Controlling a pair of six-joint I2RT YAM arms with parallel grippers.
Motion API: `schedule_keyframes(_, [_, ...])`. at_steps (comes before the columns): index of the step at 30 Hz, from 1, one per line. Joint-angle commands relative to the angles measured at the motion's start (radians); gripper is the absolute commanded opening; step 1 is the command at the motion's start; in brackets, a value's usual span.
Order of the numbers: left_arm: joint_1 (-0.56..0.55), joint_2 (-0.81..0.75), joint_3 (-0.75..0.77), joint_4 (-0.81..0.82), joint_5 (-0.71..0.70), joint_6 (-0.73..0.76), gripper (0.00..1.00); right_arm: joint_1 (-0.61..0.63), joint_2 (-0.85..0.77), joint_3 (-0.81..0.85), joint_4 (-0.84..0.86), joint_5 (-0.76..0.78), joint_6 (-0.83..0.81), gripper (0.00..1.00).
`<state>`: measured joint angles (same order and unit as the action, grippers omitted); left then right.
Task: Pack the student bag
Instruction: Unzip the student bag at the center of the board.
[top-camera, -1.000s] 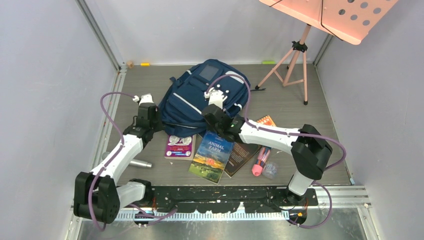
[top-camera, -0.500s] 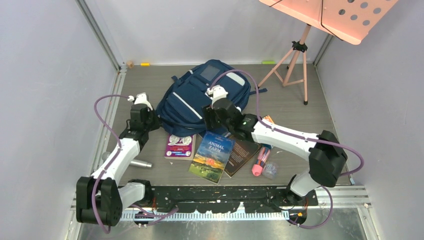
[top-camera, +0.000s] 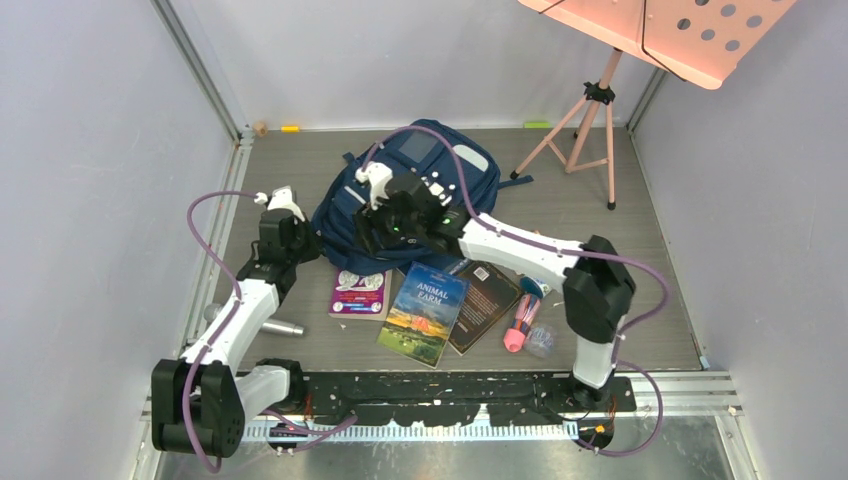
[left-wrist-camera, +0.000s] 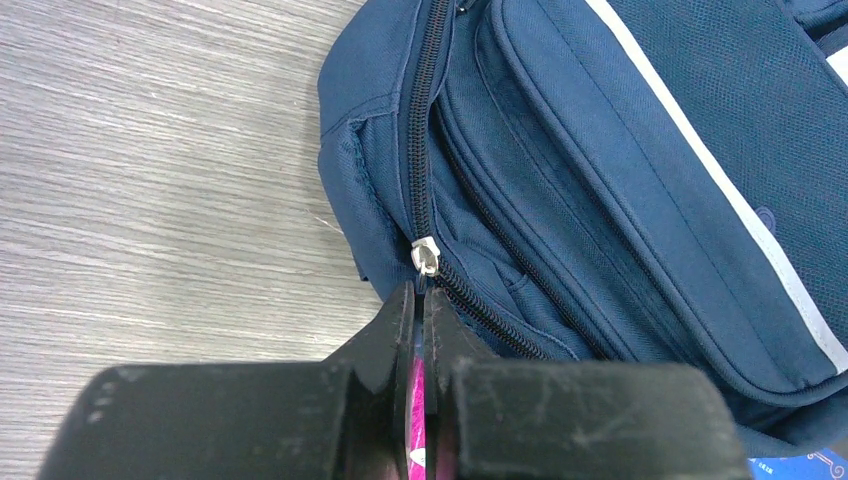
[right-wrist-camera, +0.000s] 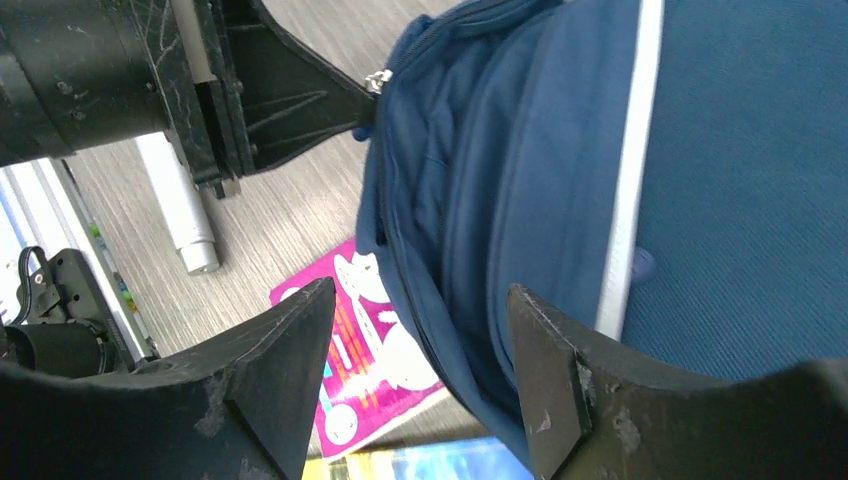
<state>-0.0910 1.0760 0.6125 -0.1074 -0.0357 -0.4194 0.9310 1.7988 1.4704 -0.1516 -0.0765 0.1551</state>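
Observation:
The student bag (top-camera: 345, 215) is a navy backpack with pale stripes, lying flat at the middle back of the table. In the left wrist view its zipper runs down the bag's (left-wrist-camera: 600, 170) corner to a silver zipper pull (left-wrist-camera: 426, 258). My left gripper (left-wrist-camera: 420, 295) is shut on that pull at the bag's left corner (top-camera: 305, 240). My right gripper (right-wrist-camera: 420, 290) hangs open above the bag's (right-wrist-camera: 720, 200) near-left edge, nothing between its fingers. The right wrist view also shows the left gripper (right-wrist-camera: 355, 100) touching the zipper pull (right-wrist-camera: 378, 80).
A magenta book (top-camera: 358, 293), an Animal Farm book (top-camera: 424, 312) and a dark book (top-camera: 485, 300) lie in front of the bag. A pink item (top-camera: 520, 325) and a clear one (top-camera: 541, 340) lie at right, a silver cylinder (top-camera: 272, 326) at left. A pink stand (top-camera: 590, 120) stands back right.
My right gripper has opened and swung left across the bag to its near-left edge. The left gripper stays shut and has barely moved.

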Motion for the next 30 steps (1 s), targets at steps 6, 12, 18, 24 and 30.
schedule_keyframes(6, [0.008,0.013,0.010,0.031,0.059,-0.046,0.00,0.028,0.226,0.242,-0.047,-0.111,-0.074,0.68])
schedule_keyframes(12, [0.007,0.015,0.034,-0.003,0.059,-0.036,0.00,0.031,0.345,0.326,-0.054,-0.093,-0.097,0.59])
schedule_keyframes(18, [0.020,0.001,0.026,-0.016,0.051,-0.052,0.00,0.039,0.364,0.292,0.022,-0.020,-0.094,0.21])
schedule_keyframes(24, [0.022,-0.009,0.043,-0.047,0.044,-0.039,0.00,0.047,0.298,0.224,0.063,0.013,-0.104,0.01])
schedule_keyframes(30, [0.063,-0.033,0.054,-0.097,-0.016,-0.010,0.00,0.052,0.157,0.085,0.129,0.071,-0.093,0.00])
